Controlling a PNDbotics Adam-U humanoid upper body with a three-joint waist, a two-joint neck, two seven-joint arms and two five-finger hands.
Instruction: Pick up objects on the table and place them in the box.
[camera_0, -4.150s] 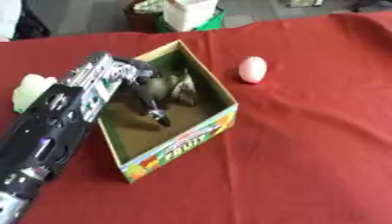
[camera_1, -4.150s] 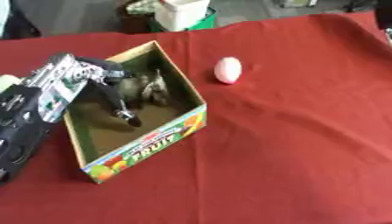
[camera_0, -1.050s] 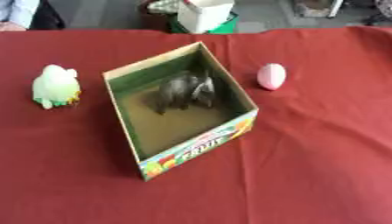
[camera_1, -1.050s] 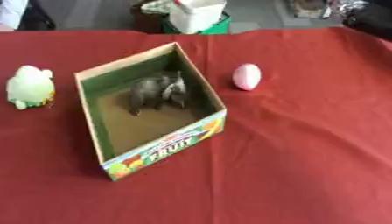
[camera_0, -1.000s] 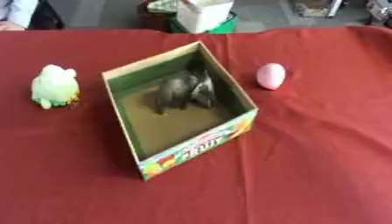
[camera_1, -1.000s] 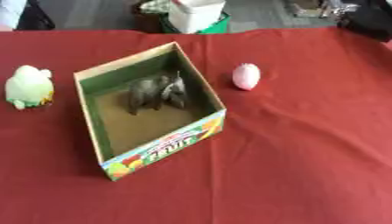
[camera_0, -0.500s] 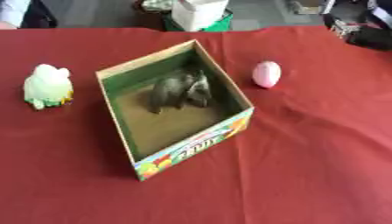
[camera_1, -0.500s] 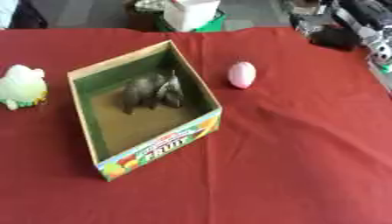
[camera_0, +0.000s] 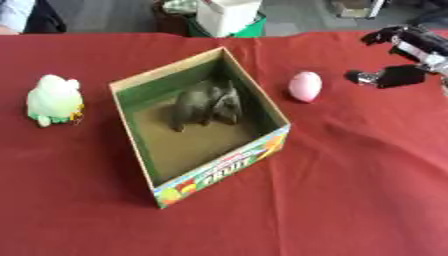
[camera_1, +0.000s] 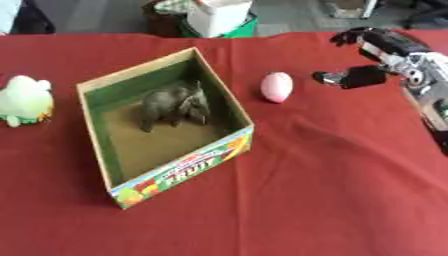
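We are at the reach for the pink egg (camera_1: 276, 86), which lies on the red tablecloth (camera_1: 332, 190) just beside the fruit box (camera_1: 179, 178), on its right. Our right hand (camera_1: 372, 57) hangs near the egg, fingers and thumb spread apart, holding nothing. The grey elephant toy (camera_1: 173, 106) already sits inside the box; the green plush (camera_0: 53, 99), possibly a frog, waits on the box's far left side. Next we need to bring the hand leftward and down over the egg, close around it, then lift it across the box wall. Our left hand is out of sight.
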